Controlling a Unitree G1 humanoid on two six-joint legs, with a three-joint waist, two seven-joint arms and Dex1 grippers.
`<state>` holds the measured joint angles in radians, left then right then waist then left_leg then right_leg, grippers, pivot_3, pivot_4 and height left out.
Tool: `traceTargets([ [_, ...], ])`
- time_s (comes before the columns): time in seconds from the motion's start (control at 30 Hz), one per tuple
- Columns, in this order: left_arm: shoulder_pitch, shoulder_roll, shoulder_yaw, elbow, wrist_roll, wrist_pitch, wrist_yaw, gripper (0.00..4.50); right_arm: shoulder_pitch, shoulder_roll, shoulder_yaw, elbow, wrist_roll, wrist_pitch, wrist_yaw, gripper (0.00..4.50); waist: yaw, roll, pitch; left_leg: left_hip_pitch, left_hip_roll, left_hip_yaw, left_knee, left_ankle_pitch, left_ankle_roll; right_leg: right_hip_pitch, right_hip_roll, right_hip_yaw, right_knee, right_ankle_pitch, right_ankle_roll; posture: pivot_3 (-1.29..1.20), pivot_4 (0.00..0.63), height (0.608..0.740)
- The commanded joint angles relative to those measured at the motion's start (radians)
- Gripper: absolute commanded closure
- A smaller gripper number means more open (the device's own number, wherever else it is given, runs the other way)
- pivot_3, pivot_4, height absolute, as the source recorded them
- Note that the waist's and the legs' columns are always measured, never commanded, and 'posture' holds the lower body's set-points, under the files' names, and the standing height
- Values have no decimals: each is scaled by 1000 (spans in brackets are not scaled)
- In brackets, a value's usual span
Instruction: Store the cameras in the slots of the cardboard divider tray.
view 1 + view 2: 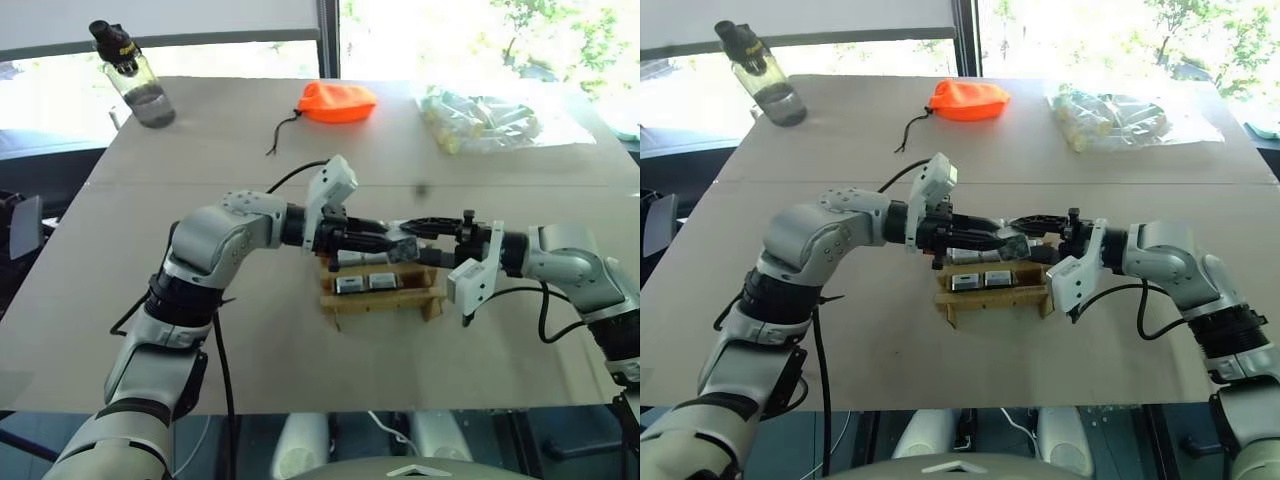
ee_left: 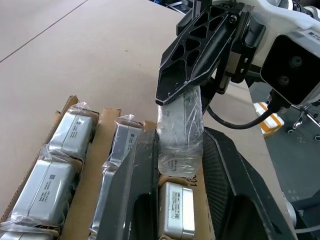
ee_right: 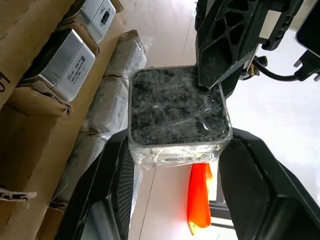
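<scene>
left gripper (image 1: 385, 243) closing on the wrapped camera (image 2: 181, 131); camera hanging between both grippers, directly above the cardboard divider tray (image 1: 382, 298), long axis roughly upright | right gripper (image 1: 415, 232) letting go of the same camera from the opposite side; both arms equally near; open slot lying below

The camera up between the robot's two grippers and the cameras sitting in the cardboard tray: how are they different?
The held camera hangs in the air above the tray; the stored cameras sit down in slots of the cardboard divider tray. The held camera is pinched by the left gripper; nothing touches the stored cameras. All are silver-grey cubes, some wrapped in clear plastic.
</scene>
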<state>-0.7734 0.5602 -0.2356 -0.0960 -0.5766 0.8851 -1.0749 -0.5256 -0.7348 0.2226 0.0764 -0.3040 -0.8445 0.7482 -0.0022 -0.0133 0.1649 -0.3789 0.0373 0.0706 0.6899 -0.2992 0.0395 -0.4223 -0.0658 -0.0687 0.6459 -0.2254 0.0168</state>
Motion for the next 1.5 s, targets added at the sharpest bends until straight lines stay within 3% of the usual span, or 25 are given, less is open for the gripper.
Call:
traceTargets([
  [0.03, -1, -3, -19, -33, -3, -4, -30, 3842, -9, -9, -41, -61, 35, 40, -28, 1529, 0, 0, 0, 0, 0, 0, 0, 0, 0, 0, 0, 0, 0, 0, 0, 0, 150, 726],
  [0.17, -7, -16, -16, -26, 6, -13, -23, 3842, 21, -26, -48, -85, 160, 124, 15, 36, 1, 0, 0, 0, 0, 0, 0, 0, 0, 0, 0, 0, 0, 0, 0, 0, 150, 726],
  [0.33, -23, -65, 12, -23, 14, -25, 27, 3842, 100, -165, -98, -110, 467, 321, 209, 36, 17, 0, 0, -1, 0, 0, 1, 0, 0, 0, -1, 0, -1, 0, 0, 0, 150, 726],
  [0.5, 18, -90, -54, -107, 87, -58, 98, 3842, 323, -226, -304, -162, 911, 732, 312, 36, 22, -1, 0, -1, 0, -2, 0, 0, 0, 1, -1, -2, 0, 0, 0, 0, 150, 726],
  [0.6, 38, -104, -128, -141, 175, -73, 175, 3842, 435, -235, -410, -64, 1029, 821, 477, 36, 22, -1, 0, 1, -1, -3, -1, 0, 1, 4, -1, -3, -1, 0, 0, 0, 150, 726],
  [0.73, 75, -115, -169, -209, 209, -73, 213, 3842, 539, -255, -478, 58, 1078, 917, 667, 36, 18, -1, 0, 3, -1, -2, -1, -1, 3, 5, 0, -1, -2, 0, 0, 0, 150, 726],
  [0.87, 127, -120, -193, -263, 231, -69, 247, 3842, 562, -188, -555, 132, 1111, 895, 786, 36, 15, 0, -1, 5, 0, -2, -1, -1, 3, 6, 1, 0, -2, 0, 0, 0, 150, 726],
  [1.5, 172, -31, -260, -258, 355, -201, 222, 3842, 570, -173, -583, 132, 1080, 930, 866, 36, 18, 0, -1, 14, 0, 1, -2, -1, 3, 13, 1, 3, -1, 0, 0, 0, 150, 726],
])
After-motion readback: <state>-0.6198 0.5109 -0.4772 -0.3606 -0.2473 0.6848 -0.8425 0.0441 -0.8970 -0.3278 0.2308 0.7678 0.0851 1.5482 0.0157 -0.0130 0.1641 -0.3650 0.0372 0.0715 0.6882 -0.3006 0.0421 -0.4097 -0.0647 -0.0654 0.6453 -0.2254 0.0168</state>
